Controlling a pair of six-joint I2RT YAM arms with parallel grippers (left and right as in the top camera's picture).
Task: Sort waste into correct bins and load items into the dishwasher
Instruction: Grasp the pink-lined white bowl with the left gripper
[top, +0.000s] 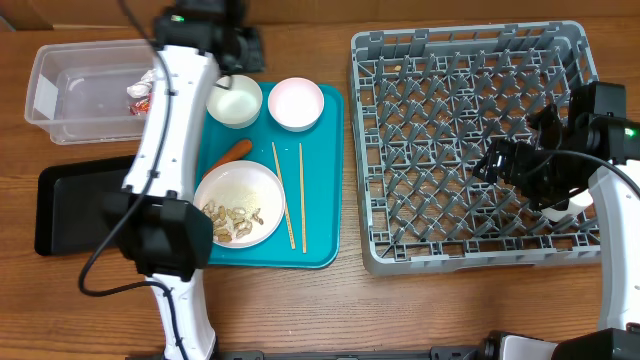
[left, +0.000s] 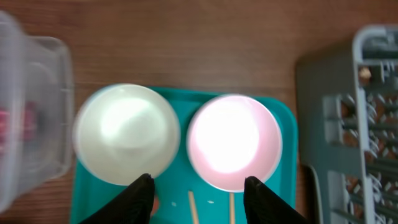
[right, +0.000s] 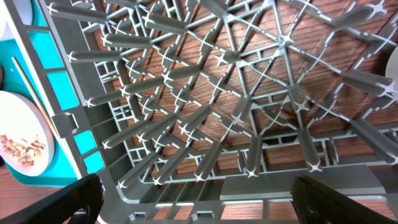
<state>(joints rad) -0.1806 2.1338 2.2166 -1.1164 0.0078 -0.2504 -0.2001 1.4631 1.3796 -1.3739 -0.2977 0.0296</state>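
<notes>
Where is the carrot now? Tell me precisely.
In the overhead view, the carrot lies on the left side of the teal tray, between the white bowl behind it and the plate of nut bits in front.

Robot lab bench: wooden table (top: 300, 310), dish rack (top: 450, 258)

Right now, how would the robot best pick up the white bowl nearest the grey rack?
By its rim, from straight above: the bowl sits upright and open on the teal tray, so one jaw could likely slip inside and one outside. Its edge away from the other bowl looks freest.
</notes>
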